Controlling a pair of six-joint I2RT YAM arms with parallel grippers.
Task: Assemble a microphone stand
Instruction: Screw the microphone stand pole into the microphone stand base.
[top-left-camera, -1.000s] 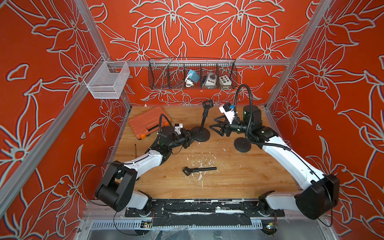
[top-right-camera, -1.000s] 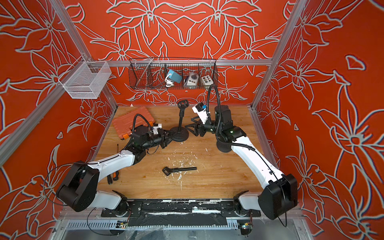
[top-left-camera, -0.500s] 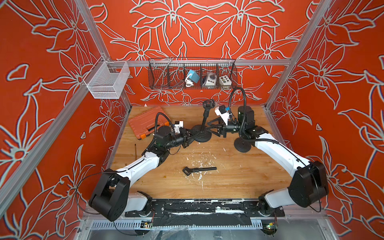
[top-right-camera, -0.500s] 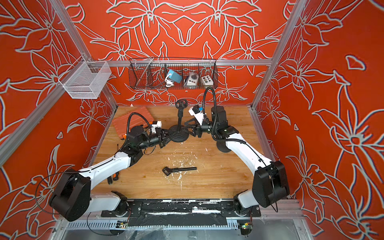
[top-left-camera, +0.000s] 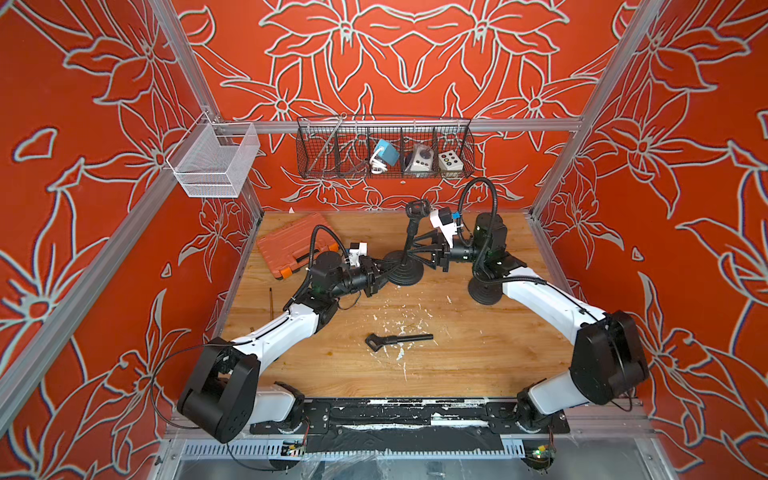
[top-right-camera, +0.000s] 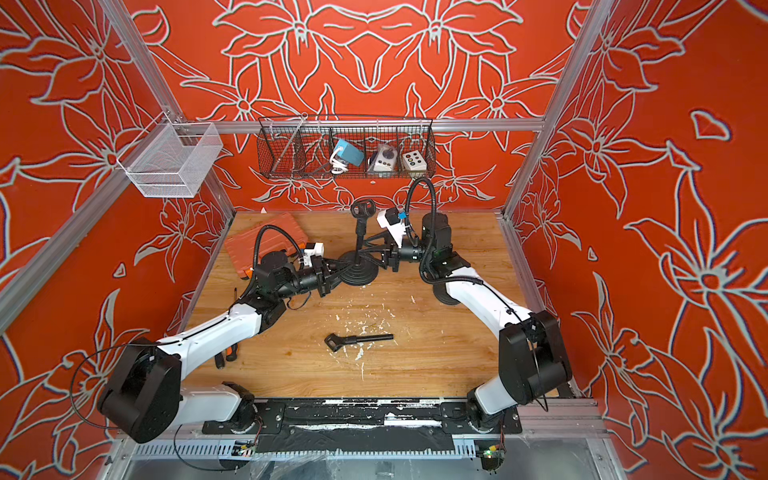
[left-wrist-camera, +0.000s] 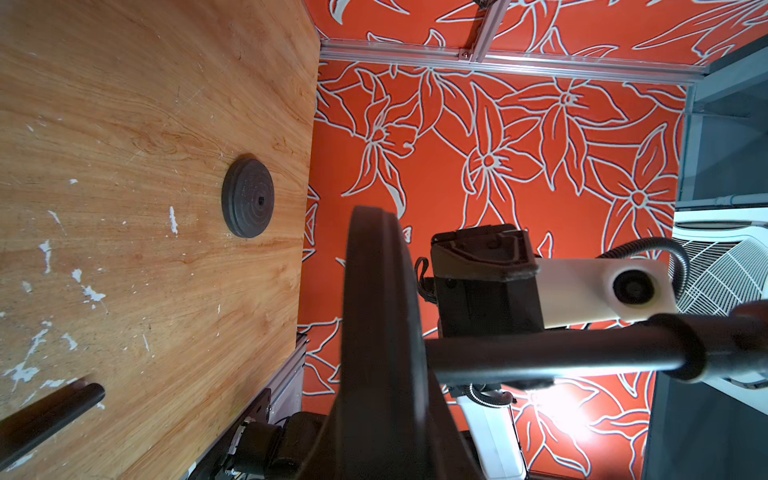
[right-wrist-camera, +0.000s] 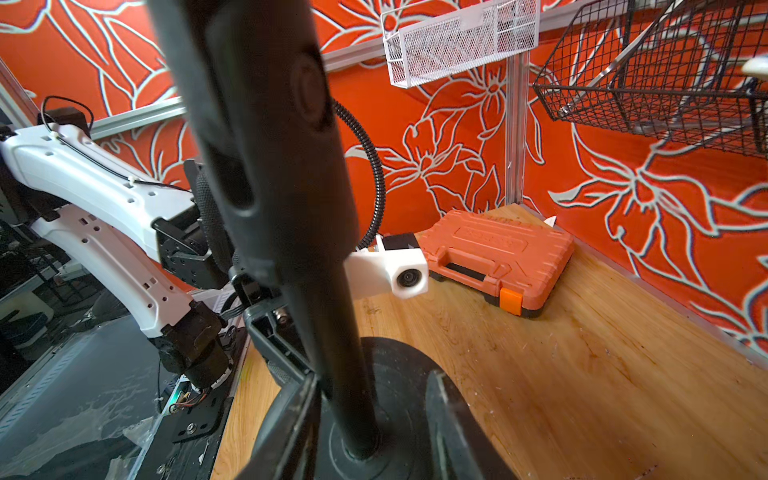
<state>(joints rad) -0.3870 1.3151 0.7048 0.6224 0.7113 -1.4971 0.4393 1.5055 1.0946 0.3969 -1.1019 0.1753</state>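
Both top views: the stand base (top-left-camera: 405, 272) is held in the air above the mid-rear of the table (top-left-camera: 478, 365), well apart from both side rails. Its pole (top-left-camera: 411, 237) stands upright, clip end up. The left claw (top-left-camera: 384, 272) is clenched on the base rim. The right claw (top-left-camera: 412, 252) straddles the pole low down. A loose rod (top-left-camera: 399, 339) lies flat on open board, long axis across the table.

Left wrist view: a spare base (left-wrist-camera: 248, 196) lies flat towards the wall.

Right wrist view: the right claw's fingers (right-wrist-camera: 451, 419) flank the pole, one clear of it, as the claw is still closing. A toolcase (right-wrist-camera: 494, 257) lies by the wall.
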